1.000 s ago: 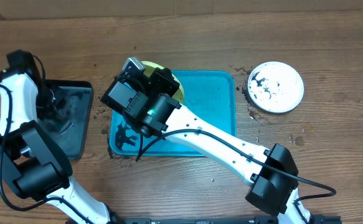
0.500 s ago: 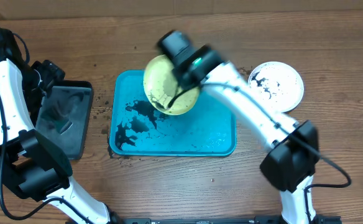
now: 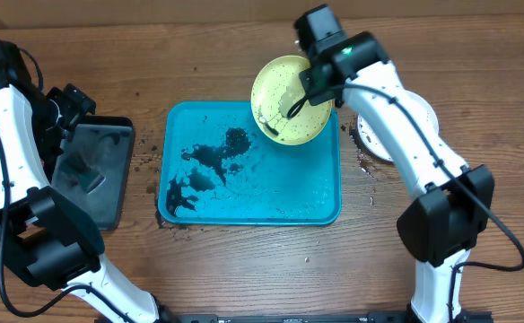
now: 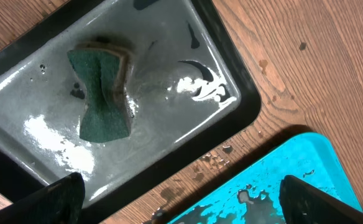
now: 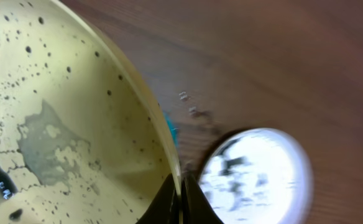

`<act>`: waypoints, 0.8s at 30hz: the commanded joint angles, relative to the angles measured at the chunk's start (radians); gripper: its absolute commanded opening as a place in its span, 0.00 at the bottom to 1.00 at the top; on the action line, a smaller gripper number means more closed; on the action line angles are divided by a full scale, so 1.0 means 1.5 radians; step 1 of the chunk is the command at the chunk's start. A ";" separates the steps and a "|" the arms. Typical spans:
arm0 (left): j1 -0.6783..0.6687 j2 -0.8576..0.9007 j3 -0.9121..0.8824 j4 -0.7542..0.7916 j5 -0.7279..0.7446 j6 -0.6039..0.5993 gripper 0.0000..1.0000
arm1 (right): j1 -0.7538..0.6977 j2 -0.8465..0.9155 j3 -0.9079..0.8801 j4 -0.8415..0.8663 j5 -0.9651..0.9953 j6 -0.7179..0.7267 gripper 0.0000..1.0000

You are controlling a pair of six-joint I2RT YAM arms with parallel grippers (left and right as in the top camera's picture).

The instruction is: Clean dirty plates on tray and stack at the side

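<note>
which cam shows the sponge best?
Left wrist: the green sponge lies close up, unobstructed, in the wet black tray. Overhead shows that tray, but the sponge is only faintly visible. Right wrist shows the held yellow-green plate, no sponge.

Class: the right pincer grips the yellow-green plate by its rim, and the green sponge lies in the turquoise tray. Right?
No: the green sponge lies in the black tray, as the left wrist view shows. The right pincer does grip the yellow-green plate by its rim.
</note>
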 commanded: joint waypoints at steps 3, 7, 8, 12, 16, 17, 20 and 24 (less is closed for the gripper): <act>0.006 -0.001 0.007 0.000 0.009 0.002 1.00 | 0.121 -0.042 0.021 0.041 0.390 -0.116 0.04; 0.006 -0.001 0.007 0.000 0.009 0.002 1.00 | 0.190 -0.042 0.021 0.094 0.506 -0.202 0.04; 0.006 -0.001 0.007 0.000 0.009 0.002 1.00 | 0.205 -0.042 0.021 0.099 0.514 -0.220 0.04; 0.006 -0.001 0.007 0.000 0.009 0.002 1.00 | 0.270 -0.042 0.021 0.110 0.529 -0.273 0.04; 0.006 -0.001 0.007 0.000 0.009 0.002 1.00 | 0.318 -0.042 0.021 0.116 0.614 -0.256 0.04; 0.006 -0.001 0.007 0.000 0.009 0.002 1.00 | 0.328 -0.042 0.021 0.124 0.578 -0.229 0.04; 0.006 -0.001 0.007 0.000 0.009 0.002 1.00 | 0.333 -0.041 0.021 0.082 0.304 -0.246 0.04; 0.006 -0.001 0.007 0.000 0.009 0.002 1.00 | 0.325 -0.039 0.021 0.049 0.275 -0.214 0.04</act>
